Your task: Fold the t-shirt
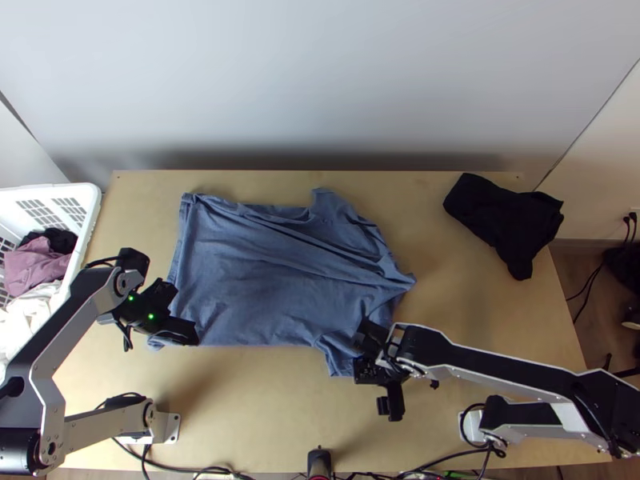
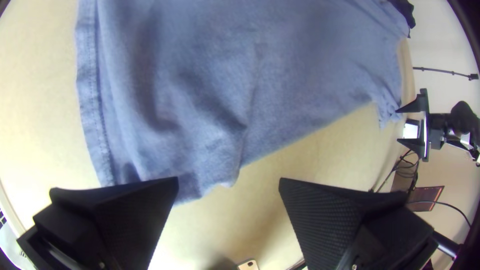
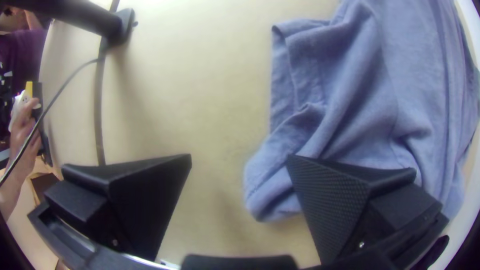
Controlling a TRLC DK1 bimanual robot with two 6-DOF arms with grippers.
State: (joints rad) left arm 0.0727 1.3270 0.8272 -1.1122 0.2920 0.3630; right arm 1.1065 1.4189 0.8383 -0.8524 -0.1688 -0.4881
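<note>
The blue t-shirt [image 1: 256, 272] lies spread and rumpled on the table, its lower right part creased. My left gripper [image 1: 172, 308] is at the shirt's lower left corner. In the left wrist view this gripper [image 2: 228, 181] stands open, one finger over the edge of the shirt [image 2: 200, 90], the other over bare wood. At the shirt's lower right edge is my right gripper [image 1: 378, 374]. The right wrist view shows that gripper [image 3: 240, 157] open, with one finger over a bunched part of the shirt [image 3: 370, 90] and part of its edge between the fingers.
A black cloth [image 1: 508, 220] lies at the table's back right. At the left edge stands a white basket [image 1: 90, 220] holding clothes. Bare wood [image 1: 256, 400] runs along the near side, with cables [image 1: 208, 470] at the front. A person's hand [image 3: 25, 125] is beyond the table.
</note>
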